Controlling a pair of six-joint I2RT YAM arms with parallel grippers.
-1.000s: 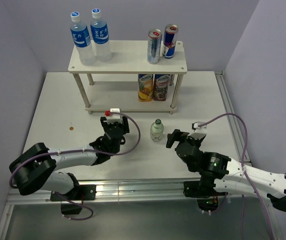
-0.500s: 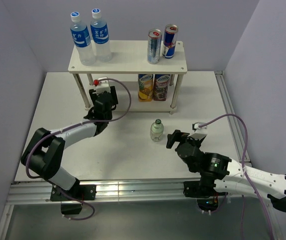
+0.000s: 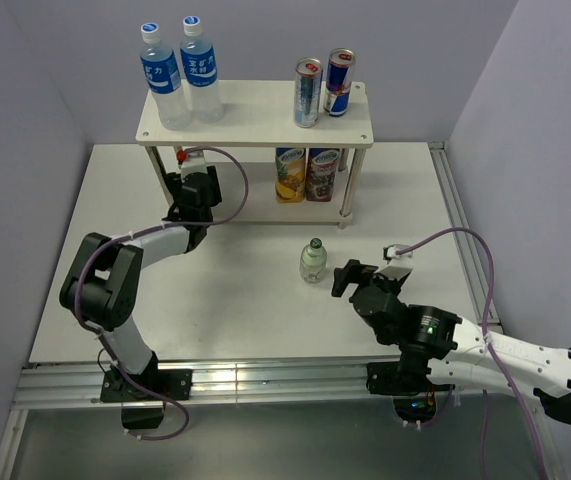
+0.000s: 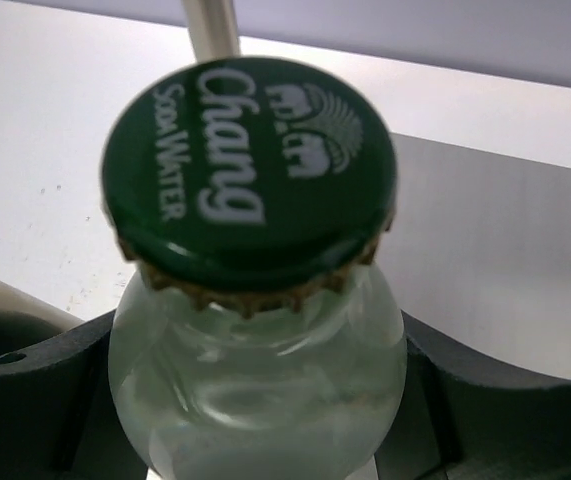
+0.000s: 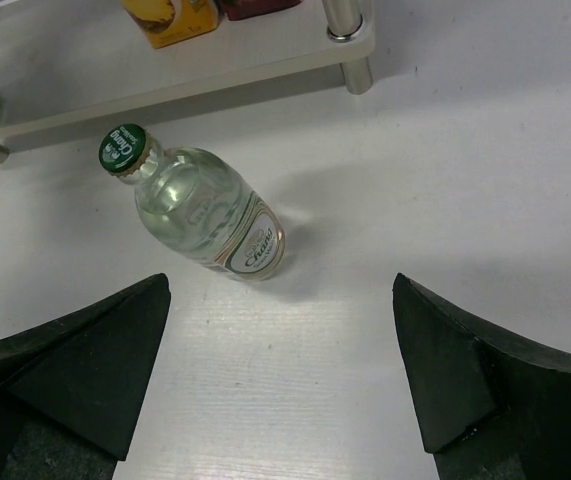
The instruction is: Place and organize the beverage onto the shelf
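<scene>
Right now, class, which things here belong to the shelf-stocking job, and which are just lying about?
Job: shelf, water bottles, cans, cartons, held soda bottle in the left gripper, loose soda bottle, open right gripper.
Just there: table, purple cable.

- The top camera sits high up at the near side. It looks down and forward over the whole table (image 3: 385, 200), with the shelf (image 3: 255, 115) at the far end.
- The left wrist camera is very, very close to a green-capped bottle (image 4: 255, 380). It looks over the cap toward one silver shelf leg (image 4: 210, 25).
- The right wrist camera hangs low. It looks down at the table from nearby, at a standing bottle (image 5: 210, 215).
- The top and right wrist views both show that standing bottle and the shelf's lower board (image 5: 75, 60).
</scene>
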